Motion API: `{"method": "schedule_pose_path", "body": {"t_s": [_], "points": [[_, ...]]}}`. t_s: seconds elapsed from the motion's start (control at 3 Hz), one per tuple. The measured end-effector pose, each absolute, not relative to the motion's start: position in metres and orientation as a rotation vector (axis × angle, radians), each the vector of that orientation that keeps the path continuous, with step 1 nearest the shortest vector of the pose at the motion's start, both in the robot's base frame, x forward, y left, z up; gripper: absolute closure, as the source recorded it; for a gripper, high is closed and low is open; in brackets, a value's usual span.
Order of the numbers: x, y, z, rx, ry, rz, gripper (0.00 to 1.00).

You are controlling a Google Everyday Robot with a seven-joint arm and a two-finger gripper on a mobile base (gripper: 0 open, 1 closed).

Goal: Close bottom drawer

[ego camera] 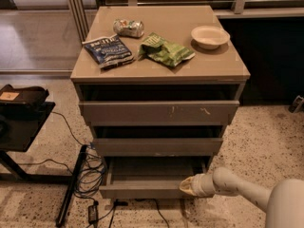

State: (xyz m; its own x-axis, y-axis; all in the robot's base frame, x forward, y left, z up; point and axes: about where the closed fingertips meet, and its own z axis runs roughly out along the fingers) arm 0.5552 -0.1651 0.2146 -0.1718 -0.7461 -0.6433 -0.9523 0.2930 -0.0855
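We see the gripper low at the right end of the bottom drawer's front. It is clenched. The drawer stands pulled out, and the lettering on the blue bag is unreadable.

Indoor office or lab test area.
Speckled terrazzo floor, glazed partition behind, loose cables beside a three-drawer cabinet; gripper low at the bottom drawer front, right end.
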Motion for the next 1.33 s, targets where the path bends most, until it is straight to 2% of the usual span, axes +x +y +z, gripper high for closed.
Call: {"method": "schedule_pose_path", "body": {"t_s": [1.33], "points": [[0.5595,-0.1728,0.2132,-1.501,1.99,0.439,1.0]]}}
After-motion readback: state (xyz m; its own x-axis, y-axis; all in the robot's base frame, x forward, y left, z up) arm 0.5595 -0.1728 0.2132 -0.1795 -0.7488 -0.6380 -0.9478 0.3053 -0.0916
